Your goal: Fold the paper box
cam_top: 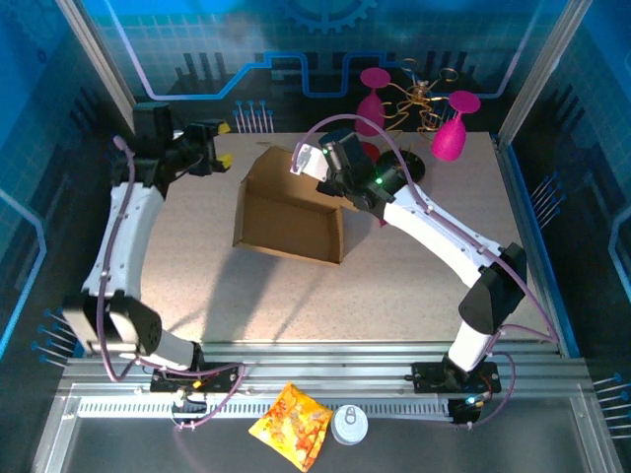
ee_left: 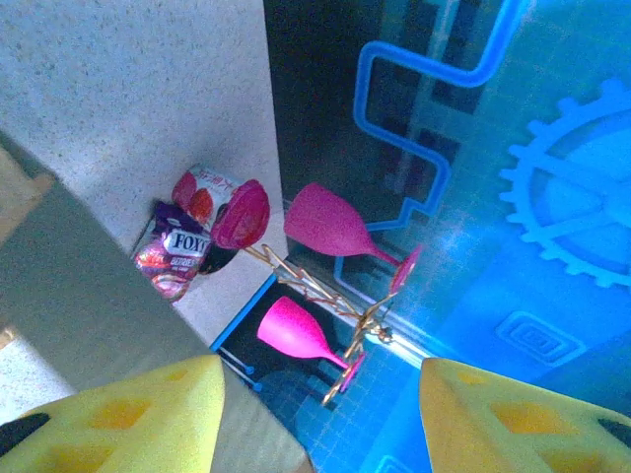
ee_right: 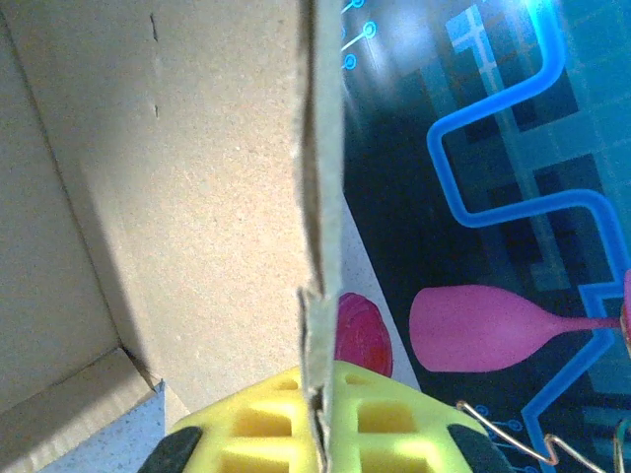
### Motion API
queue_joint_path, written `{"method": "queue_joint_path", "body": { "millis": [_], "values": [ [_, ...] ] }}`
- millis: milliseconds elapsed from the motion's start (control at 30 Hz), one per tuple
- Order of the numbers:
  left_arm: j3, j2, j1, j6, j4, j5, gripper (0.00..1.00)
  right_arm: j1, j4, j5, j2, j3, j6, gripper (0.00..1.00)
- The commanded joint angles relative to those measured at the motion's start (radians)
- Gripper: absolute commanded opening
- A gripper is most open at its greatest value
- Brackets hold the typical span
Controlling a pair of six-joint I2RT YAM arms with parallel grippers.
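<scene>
The paper box (cam_top: 286, 215), plain brown cardboard, stands open-topped in the middle of the table with its walls raised. My right gripper (cam_top: 314, 163) is at the box's far right corner. In the right wrist view its yellow fingers (ee_right: 246, 424) are shut on the thin upright edge of the cardboard wall (ee_right: 197, 197). My left gripper (cam_top: 226, 145) hovers off the box's far left corner, apart from it. Its yellow fingers (ee_left: 118, 419) stand open with nothing between them, and a blurred cardboard panel (ee_left: 89, 286) lies close on their left.
Pink wine glasses on a gold wire rack (cam_top: 422, 103) stand at the back of the table, with small snack packets (ee_left: 177, 251) beside them. An orange snack packet (cam_top: 291, 426) and a white round lid (cam_top: 349, 425) lie on the near rail between the arm bases.
</scene>
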Motion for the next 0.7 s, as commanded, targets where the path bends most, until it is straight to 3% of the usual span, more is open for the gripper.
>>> {"method": "queue_joint_path", "body": {
  "millis": [0,667],
  "values": [
    [0.062,0.059,-0.062,0.037,-0.055,0.047,0.56,0.009,0.059,0.011,-0.032,-0.007,-0.012,0.00],
    [-0.170,0.006,-0.115,-0.181,0.098,0.080,0.59,0.073,0.103,0.060,-0.016,-0.008,-0.031,0.00]
  ]
}}
